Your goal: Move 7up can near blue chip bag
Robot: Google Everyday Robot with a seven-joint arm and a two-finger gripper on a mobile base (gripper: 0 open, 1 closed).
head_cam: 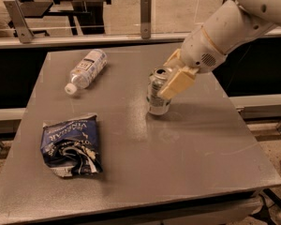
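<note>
The 7up can [155, 97] is a silvery can with a pull-tab top, upright near the middle of the grey table [192, 144], slightly right of centre. My gripper [168, 81] reaches in from the upper right and is shut on the can, with a cream finger [178, 82] across its right side. The blue chip bag [71, 146] lies crumpled and flat at the front left of the table, well apart from the can.
A clear plastic bottle [86, 70] with a white cap lies on its side at the back left. A metal rail with posts [145, 17] runs behind the table. The table edges drop off at the right and the front.
</note>
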